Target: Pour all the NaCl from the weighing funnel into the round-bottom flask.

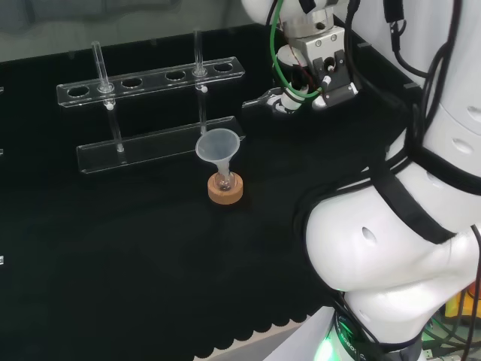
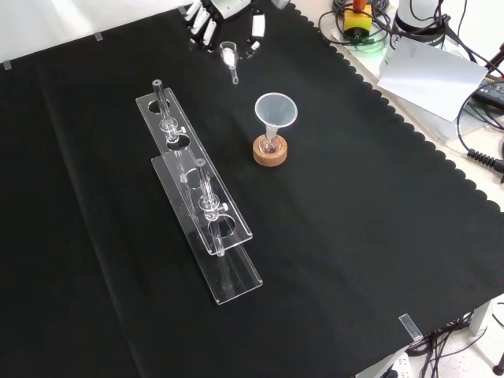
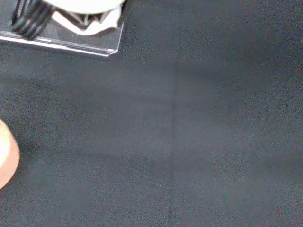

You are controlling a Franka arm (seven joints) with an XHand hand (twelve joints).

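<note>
— Hand point(image 2: 206, 22) first: where is it, and what has it got?
— Up at the far edge of the cloth point(image 2: 354, 236) in the front view, fingers curled round what looks like the weighing funnel point(image 2: 229, 57), a small clear piece whose stem hangs down past them. I can't make out any salt in it.
— And the target?
— Round-bottom flask point(image 1: 223, 183) sits on a cork ring point(image 1: 225, 189) near the middle of the cloth, with a plastic funnel point(image 1: 219, 147) seated in its neck. In the front view it stands nearer the camera than the hand and to its right, apart from it.
— Anything close by?
— Clear, empty tube rack point(image 2: 201, 189) runs along the flask's left in the front view.
— What could spoil the pour?
— I'd judge an early tilt during the carry would scatter salt on the cloth. A knock on the wide funnel could tip the flask off its ring, since the neck is narrow and the load top-heavy.
</note>
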